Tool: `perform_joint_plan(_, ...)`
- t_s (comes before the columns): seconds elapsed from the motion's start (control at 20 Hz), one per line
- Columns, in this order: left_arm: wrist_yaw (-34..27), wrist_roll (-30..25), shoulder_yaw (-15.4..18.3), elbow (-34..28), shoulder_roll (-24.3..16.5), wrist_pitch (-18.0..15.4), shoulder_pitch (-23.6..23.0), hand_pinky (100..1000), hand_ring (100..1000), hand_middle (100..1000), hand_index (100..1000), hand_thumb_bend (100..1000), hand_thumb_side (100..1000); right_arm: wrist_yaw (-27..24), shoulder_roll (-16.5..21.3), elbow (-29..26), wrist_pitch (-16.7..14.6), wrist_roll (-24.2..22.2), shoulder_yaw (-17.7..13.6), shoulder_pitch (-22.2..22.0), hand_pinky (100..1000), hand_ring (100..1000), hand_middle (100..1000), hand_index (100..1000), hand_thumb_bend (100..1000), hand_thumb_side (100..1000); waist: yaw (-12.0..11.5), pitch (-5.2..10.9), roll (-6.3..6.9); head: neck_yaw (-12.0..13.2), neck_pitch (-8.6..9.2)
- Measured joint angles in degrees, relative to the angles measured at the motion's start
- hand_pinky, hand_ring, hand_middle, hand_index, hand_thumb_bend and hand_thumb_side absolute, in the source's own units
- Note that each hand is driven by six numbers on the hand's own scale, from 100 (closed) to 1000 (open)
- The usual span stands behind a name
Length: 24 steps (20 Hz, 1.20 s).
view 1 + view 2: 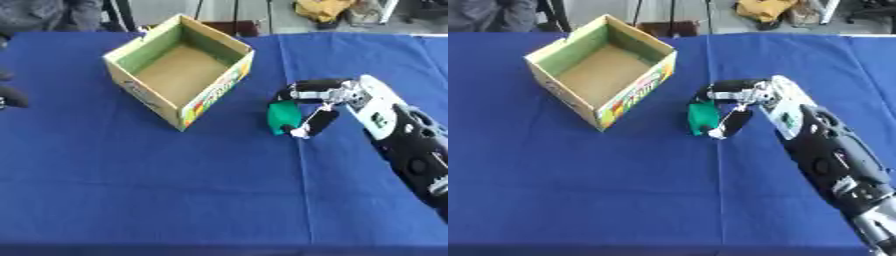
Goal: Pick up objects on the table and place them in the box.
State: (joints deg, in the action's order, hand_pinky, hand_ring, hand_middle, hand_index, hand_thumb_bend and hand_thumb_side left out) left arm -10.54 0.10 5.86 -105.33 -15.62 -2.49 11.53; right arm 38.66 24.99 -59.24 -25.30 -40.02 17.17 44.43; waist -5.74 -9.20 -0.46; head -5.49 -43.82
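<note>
An open cardboard box (150,97) with a bare brown floor stands on the blue tablecloth at the upper left of centre. To its right a small green object (282,116) sits between the curled fingers and thumb of my right hand (317,102), whose arm comes in from the lower right. The hand is around the green object, about a hand's width right of the box's near corner. Whether the object is lifted off the cloth I cannot tell. A dark shape at the left edge (10,97) may be part of my left hand; only its fingertips are visible.
The blue tablecloth (175,190) covers the whole table. Chair legs and a yellow bundle (324,9) lie beyond the far edge, and a seated person shows at the top left corner.
</note>
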Motion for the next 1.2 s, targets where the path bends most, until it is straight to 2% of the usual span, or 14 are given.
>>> perform_joint_plan(0.35,0.0,-0.01,0.0,0.0,0.0,0.0,0.0,522,493,581,637,264,1000,0.66,0.0,0.0,0.75,0.36,-0.18,-0.01,617,594,809,882,100,144,0.0,0.01,0.0,0.0,0.0)
perform_joint_plan(0.4,0.0,-0.01,0.0,0.0,0.01,0.0,0.0,522,493,581,635,263,1000,0.67,0.0,0.0,0.76,0.38,-0.18,-0.01,482,488,777,861,100,122,0.0,0.01,0.0,0.0,0.0)
perform_joint_plan(0.55,0.0,-0.01,0.0,0.0,0.01,0.0,0.0,522,493,581,635,264,1000,0.8,0.0,-0.01,0.87,0.7,-0.19,-0.02,422,441,762,851,100,114,0.01,0.01,0.0,0.0,0.0)
perform_joint_plan(0.95,0.0,-0.02,0.0,0.0,0.01,0.0,0.0,523,493,581,634,266,1000,1.05,0.04,-1.44,0.92,1.97,0.09,0.02,407,425,750,843,100,100,0.13,0.01,-0.05,0.01,0.0)
perform_joint_plan(1.2,0.0,-0.02,0.0,0.0,0.01,0.0,-0.01,523,493,581,634,266,1000,0.24,0.32,-4.69,2.04,2.59,-0.13,2.18,412,426,752,845,100,100,0.2,0.04,-0.34,0.07,0.0)
